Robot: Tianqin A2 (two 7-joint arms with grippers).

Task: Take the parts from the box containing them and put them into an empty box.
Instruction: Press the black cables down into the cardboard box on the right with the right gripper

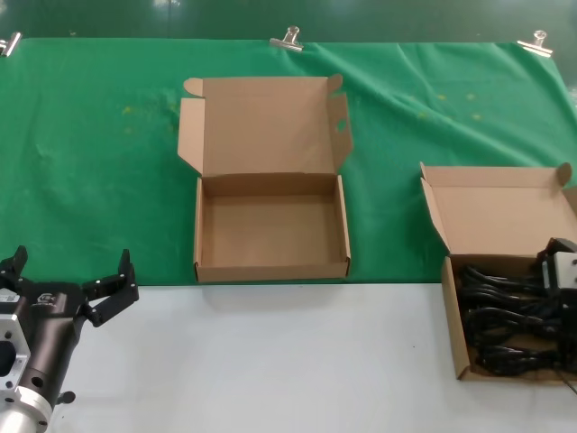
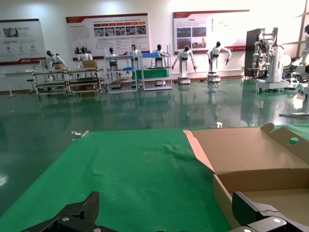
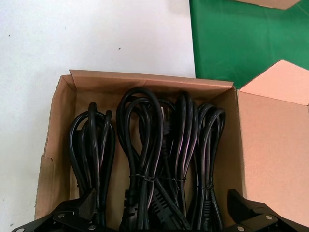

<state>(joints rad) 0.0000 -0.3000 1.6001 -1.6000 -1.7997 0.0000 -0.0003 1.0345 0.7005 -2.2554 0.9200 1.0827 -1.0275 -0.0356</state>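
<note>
Bright, even overhead lighting; soft shadows inside the empty box (image 1: 270, 236). Glossy floor (image 2: 43, 140) glare at 12 o'clock in left wrist view. Sharp throughout.

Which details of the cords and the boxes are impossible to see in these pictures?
- Exact number of power cords: the bundles overlap; right wrist view's edge cuts their plug ends.
- The cord box: head view's edge cuts its far side; the right end effector covers part.
- The empty box: left wrist view shows only a corner.
</note>
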